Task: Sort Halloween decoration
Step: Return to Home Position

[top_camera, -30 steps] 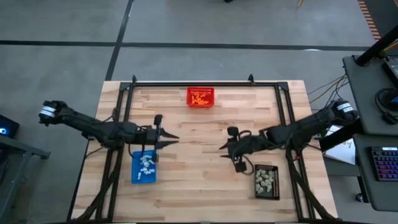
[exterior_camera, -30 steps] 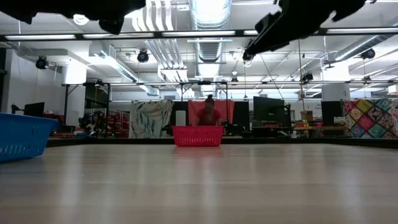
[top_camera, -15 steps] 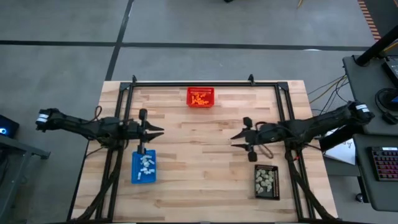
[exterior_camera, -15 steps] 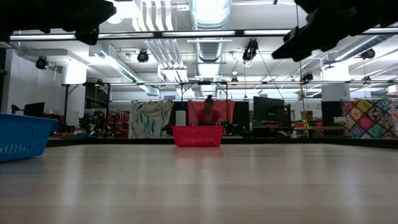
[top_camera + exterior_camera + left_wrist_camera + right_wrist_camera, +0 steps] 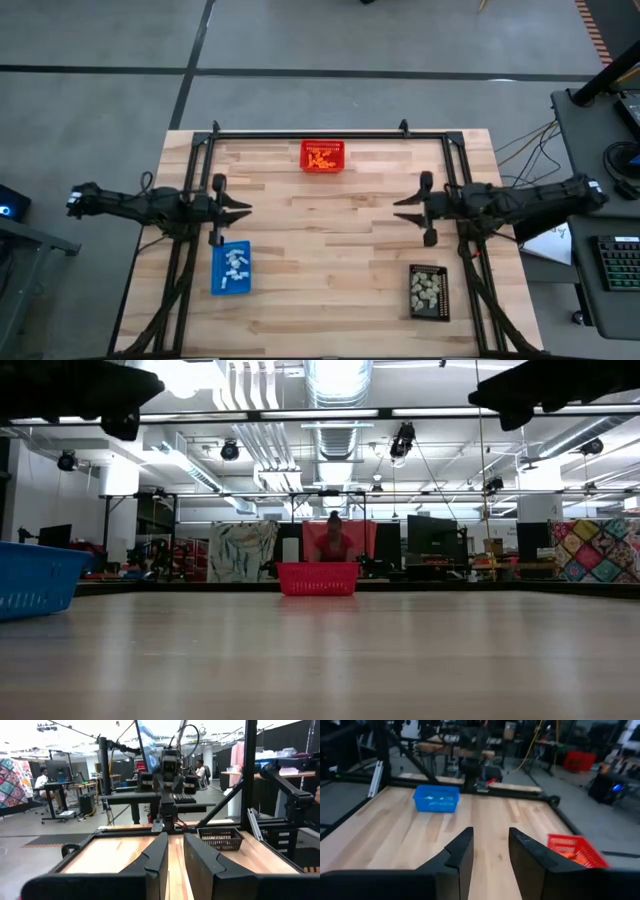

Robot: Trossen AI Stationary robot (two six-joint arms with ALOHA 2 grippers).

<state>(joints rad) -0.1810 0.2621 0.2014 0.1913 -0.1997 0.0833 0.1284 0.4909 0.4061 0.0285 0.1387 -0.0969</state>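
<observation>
Beside the parted, empty left jaws, from above, a blue rectangular plastic tray [image 5: 231, 290] of tiny white trinkets [image 5: 235, 264] is sitting; a low sweep could be tipping it. Near the right jaws, grey-beige ones [image 5: 426, 289] are lying in a black tray [image 5: 428, 314]; orange ones [image 5: 322, 159] in a red mesh basket [image 5: 304, 156]. Wrist views: both parted.

red mesh basket [image 5: 323, 143] at the wooden table's [image 5: 330, 250] far edge, blue tray [image 5: 231, 286] left, black tray [image 5: 428, 314] right
</observation>
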